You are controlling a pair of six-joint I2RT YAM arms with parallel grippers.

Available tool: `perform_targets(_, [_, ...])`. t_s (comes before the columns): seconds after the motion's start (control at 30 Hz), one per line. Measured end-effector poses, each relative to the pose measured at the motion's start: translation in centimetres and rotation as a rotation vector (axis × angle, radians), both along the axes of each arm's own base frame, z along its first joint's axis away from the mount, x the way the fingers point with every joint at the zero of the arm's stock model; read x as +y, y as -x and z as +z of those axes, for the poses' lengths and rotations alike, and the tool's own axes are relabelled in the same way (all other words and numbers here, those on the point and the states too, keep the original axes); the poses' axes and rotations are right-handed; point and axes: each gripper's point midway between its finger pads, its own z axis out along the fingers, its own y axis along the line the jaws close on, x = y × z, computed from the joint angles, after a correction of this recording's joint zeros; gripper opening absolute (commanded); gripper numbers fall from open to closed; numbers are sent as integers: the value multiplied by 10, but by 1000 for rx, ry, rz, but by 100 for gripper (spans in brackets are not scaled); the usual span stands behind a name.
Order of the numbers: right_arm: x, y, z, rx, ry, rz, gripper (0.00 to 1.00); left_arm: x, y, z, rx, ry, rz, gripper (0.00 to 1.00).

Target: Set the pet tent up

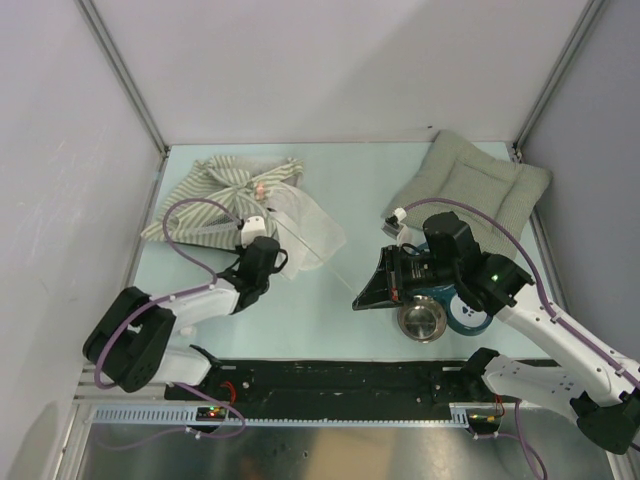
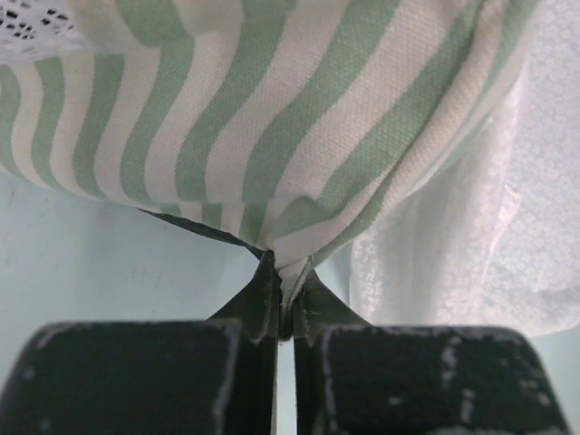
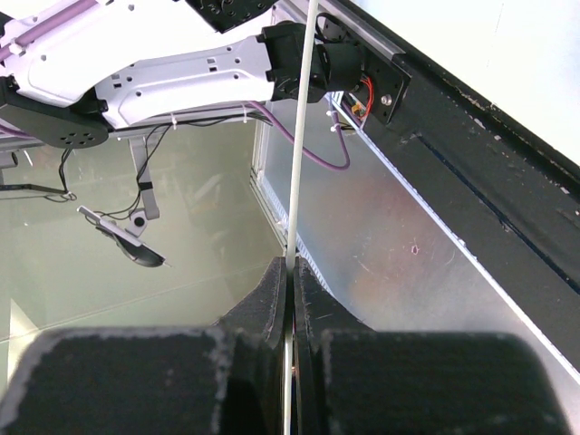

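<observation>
scene: two arms work a pale green table [image 1: 350, 170], seen from above.
tent: the pet tent [image 1: 225, 195] lies collapsed in the upper left of the overhead frame, a heap of green-and-white stripes with its sheer white flap [image 1: 305, 225] spilling toward the centre.
left arm: the left gripper [image 2: 285, 272] is pinched tight on a fold at the striped fabric's lower edge. its jaws meet with only cloth between them.
right arm: the right gripper [image 3: 290, 272], at centre right of the overhead view, is clamped on a thin white rod [image 3: 296, 136]. the rod runs up and left across the table to the flap.
bystanders: a quilted cushion [image 1: 470, 185] sits in the upper right, and a metal bowl [image 1: 422, 320] lies just beside the right arm's wrist.
stage: early by the look of it, as the tent has no standing shape yet.
risk, fabric: the left hold takes only a small bite at the hem, so a hard pull could slide the cloth out and drop the heap.
risk, rod: the rod is slender and gripped at one end. pushed at a poor angle it may bow, twist in the jaws or snag the flap.
risk, clutter: a wide swing of the right arm could knock the bowl.
</observation>
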Motion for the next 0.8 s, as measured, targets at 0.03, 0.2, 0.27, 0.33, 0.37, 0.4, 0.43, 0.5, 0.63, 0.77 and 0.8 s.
perform_targets(0.03, [0, 0, 0, 0, 0, 0, 0, -1, 0, 1, 0, 2, -5, 0])
perform_targets(0.2, [4, -3, 8, -45, -41, 3, 0, -15, 1, 17, -23, 51, -90, 0])
perform_targets(0.27, [8, -4, 11, -76, -72, 6, 0, -22, 3, 31, -49, 83, -136, 0])
perform_targets(0.33, [12, -5, 10, -105, -102, 13, 0, -28, 6, 49, -86, 120, -178, 0])
perform_targets(0.37, [15, -4, 8, -116, -112, 18, 0, -29, 9, 57, -105, 136, -194, 0])
perform_targets(0.4, [17, -4, 6, -125, -120, 22, 0, -29, 12, 64, -123, 150, -206, 0])
perform_targets(0.43, [20, -3, 3, -133, -127, 26, 0, -28, 15, 69, -139, 160, -213, 0])
perform_targets(0.5, [25, -1, -1, -146, -141, 37, 0, -25, 24, 76, -163, 175, -232, 0])
perform_targets(0.63, [35, 4, -8, -172, -180, 61, 0, -22, 38, 78, -175, 178, -276, 0])
perform_targets(0.77, [45, 7, -5, -196, -226, 75, 0, -27, 46, 81, -179, 185, -335, 0])
perform_targets(0.8, [47, 7, -4, -202, -237, 77, 0, -28, 47, 83, -185, 189, -350, 0])
